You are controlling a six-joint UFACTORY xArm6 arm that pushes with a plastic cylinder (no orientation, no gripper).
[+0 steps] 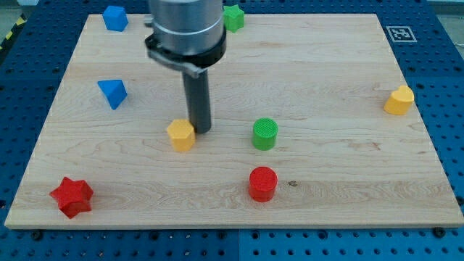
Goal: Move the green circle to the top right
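Observation:
The green circle (265,133) stands upright on the wooden board (326,80), a little right of the board's middle. My tip (201,130) rests on the board to the circle's left, about a block's width and a half away from it. The tip sits right next to a yellow hexagon block (180,135), at that block's upper right edge; I cannot tell whether they touch. The arm's grey body hides part of the board's top middle.
A red circle (263,183) lies below the green circle. A red star (72,196) is at the bottom left. A blue triangle-like block (112,93) and a blue block (114,17) are at left. A green star (233,17) is at the top; a yellow block (399,100) is at right.

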